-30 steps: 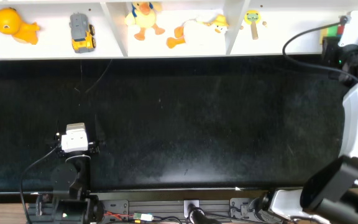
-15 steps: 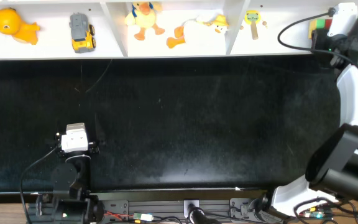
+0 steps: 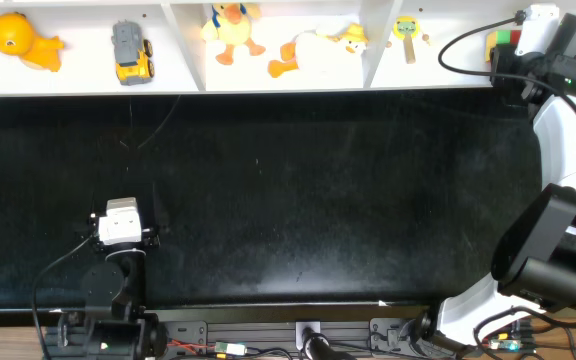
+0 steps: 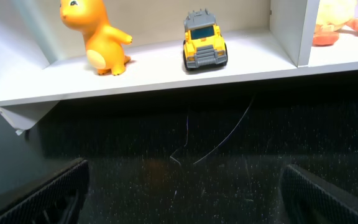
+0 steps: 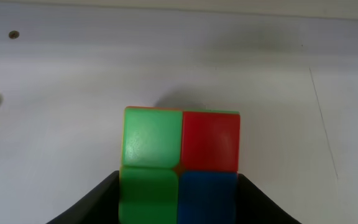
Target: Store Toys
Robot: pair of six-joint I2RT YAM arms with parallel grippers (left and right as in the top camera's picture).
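Observation:
A cube [image 5: 179, 162] with green, red and blue squares sits between the fingers of my right gripper [image 5: 179, 208], which is opening just above the white floor of the shelf. From above, that gripper [image 3: 508, 58] and the cube [image 3: 501, 42] are at the shelf's far-right compartment [image 3: 458, 60]. My left gripper [image 3: 121, 222] hovers over the left of the black mat, open [image 4: 185, 199] with nothing between its fingers. It faces an orange dinosaur figure [image 4: 95, 37] and a yellow toy truck [image 4: 204, 42] on the shelf.
The white shelf [image 3: 288, 82] runs along the back. It holds the orange dinosaur [image 3: 23, 40], the truck [image 3: 131, 52], a yellow plush duck [image 3: 232, 28], a white plush duck [image 3: 313, 48] and a small rattle [image 3: 406, 32]. Dividers separate the compartments. The black mat [image 3: 318, 200] is bare.
My right arm has swung left and toward the shelf, carrying the cube into the far-right compartment. The left arm has stayed still.

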